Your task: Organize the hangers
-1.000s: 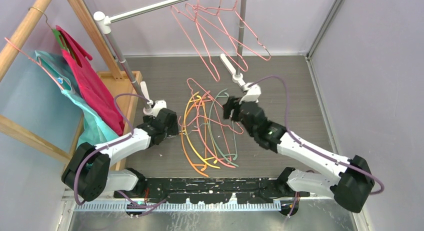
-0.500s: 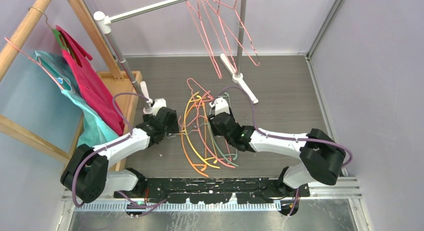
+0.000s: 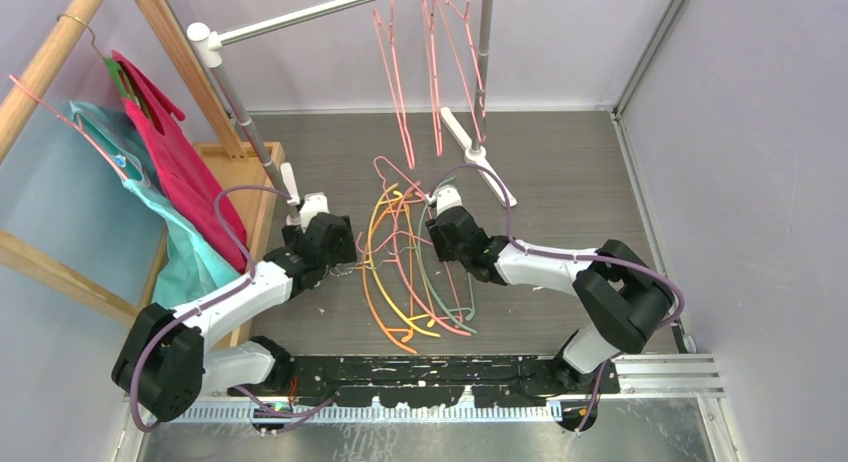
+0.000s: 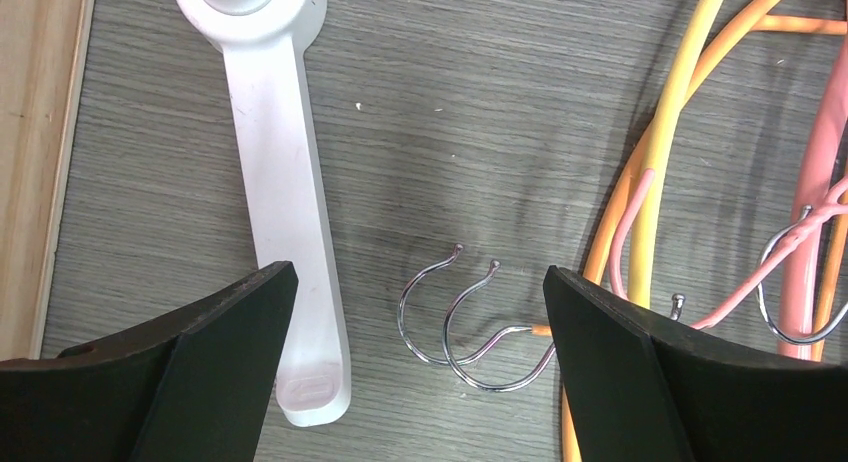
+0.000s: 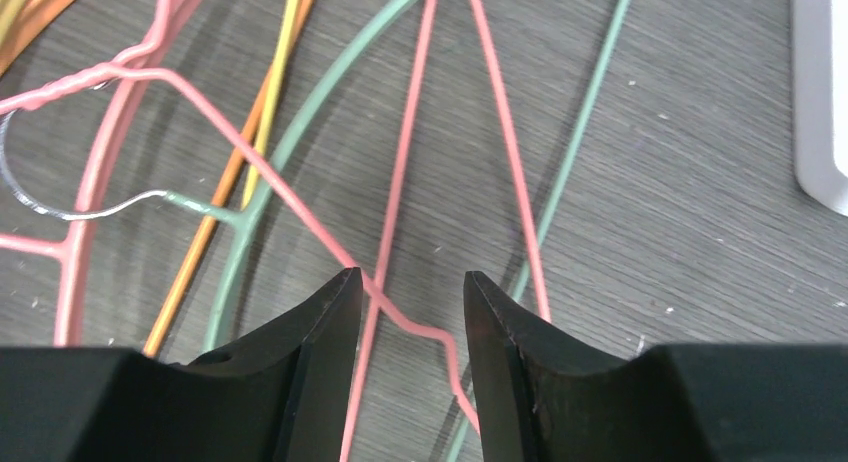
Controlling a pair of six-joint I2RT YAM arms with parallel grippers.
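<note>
A pile of hangers (image 3: pixel 410 267) lies mid-table: orange, yellow, pale green and pink ones tangled together. More pink wire hangers (image 3: pixel 432 72) hang from the rail. My left gripper (image 3: pixel 335 254) is at the pile's left edge. In its wrist view it stands open (image 4: pixel 420 282) around two metal hooks (image 4: pixel 460 327) without touching them. My right gripper (image 3: pixel 443 234) is low over the pile's right side. Its jaws (image 5: pixel 410 282) stand partly open astride a kinked pink wire hanger (image 5: pixel 300 207), and a gap shows on both sides. A green hanger (image 5: pixel 300 132) lies beside it.
A wooden rack holds magenta and teal garments (image 3: pixel 180 192) at the left, beside a wooden box (image 3: pixel 255 177). The metal rail (image 3: pixel 300 17) and its pole (image 3: pixel 485 52) stand at the back. White rack feet (image 3: pixel 480 162) (image 4: pixel 285 182) rest on the table near each gripper.
My right arm swung left and down from near the rack foot onto the pile, its jaws narrowing. The hanging pink hangers swung edge-on. My left gripper shifted slightly.
</note>
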